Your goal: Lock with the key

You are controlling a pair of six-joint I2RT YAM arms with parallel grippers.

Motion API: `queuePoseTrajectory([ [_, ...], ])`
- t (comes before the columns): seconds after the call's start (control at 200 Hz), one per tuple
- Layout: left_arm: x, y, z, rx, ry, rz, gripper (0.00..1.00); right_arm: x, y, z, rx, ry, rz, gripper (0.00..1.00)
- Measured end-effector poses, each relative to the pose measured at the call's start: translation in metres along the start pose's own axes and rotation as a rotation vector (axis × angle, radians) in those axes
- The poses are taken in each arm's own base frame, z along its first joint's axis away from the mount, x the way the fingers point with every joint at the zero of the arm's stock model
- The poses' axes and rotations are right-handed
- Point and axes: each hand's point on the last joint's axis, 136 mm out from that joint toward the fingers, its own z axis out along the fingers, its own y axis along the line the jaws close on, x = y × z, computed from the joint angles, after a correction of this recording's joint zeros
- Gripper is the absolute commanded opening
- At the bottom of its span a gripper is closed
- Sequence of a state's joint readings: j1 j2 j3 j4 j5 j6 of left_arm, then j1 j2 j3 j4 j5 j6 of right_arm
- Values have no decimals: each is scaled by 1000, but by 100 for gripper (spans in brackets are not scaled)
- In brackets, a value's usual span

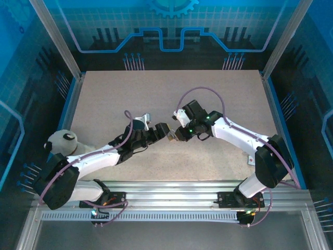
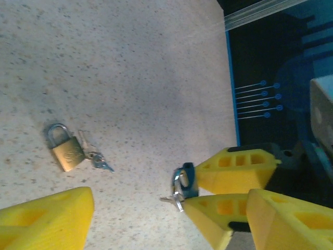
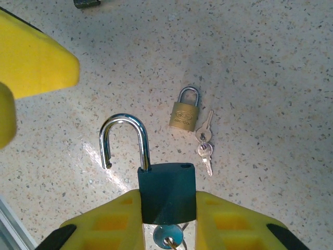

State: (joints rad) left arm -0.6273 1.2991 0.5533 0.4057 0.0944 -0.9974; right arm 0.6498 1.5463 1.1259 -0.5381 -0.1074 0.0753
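A dark padlock (image 3: 166,190) is held upright over the table, my right gripper (image 3: 167,197) shut on its body. Its steel shackle (image 3: 122,138) stands open, swung out to the left. A blue-headed key (image 3: 169,235) sits in the keyhole underneath, with a ring hanging from it. In the left wrist view the same padlock (image 2: 186,179) shows edge-on between the right gripper's fingers (image 2: 234,169). My left gripper (image 2: 170,198) is open, its yellow fingers (image 2: 47,219) wide apart and clear of the shackle end. From above, both grippers (image 1: 165,130) (image 1: 177,136) meet at mid-table.
A small brass padlock (image 3: 183,112), shackle closed, lies on the speckled table (image 3: 270,62) with two keys (image 3: 204,145) on a ring beside it. A plush panda (image 1: 62,141) sits at the left edge. Blue walls and an aluminium frame (image 1: 270,52) surround the table.
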Motion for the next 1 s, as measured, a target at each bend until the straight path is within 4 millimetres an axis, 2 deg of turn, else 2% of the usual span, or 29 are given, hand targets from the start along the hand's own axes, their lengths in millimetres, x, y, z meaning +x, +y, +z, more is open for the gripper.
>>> queuePoseTrajectory([
  [0.28,6,0,9,14,18,-21,54,-7,8,-7,-33,-43,-10,24],
  [0.425,8,3,12,10,23,-35,47,-8,12,-8,-46,-52,-14,24],
  [0.876,5,-5,13,41,10,-40,27,-7,18,-7,-65,-51,-24,24],
  [1.001,5,-5,13,40,12,-39,24,-7,20,-7,-70,-50,-27,24],
])
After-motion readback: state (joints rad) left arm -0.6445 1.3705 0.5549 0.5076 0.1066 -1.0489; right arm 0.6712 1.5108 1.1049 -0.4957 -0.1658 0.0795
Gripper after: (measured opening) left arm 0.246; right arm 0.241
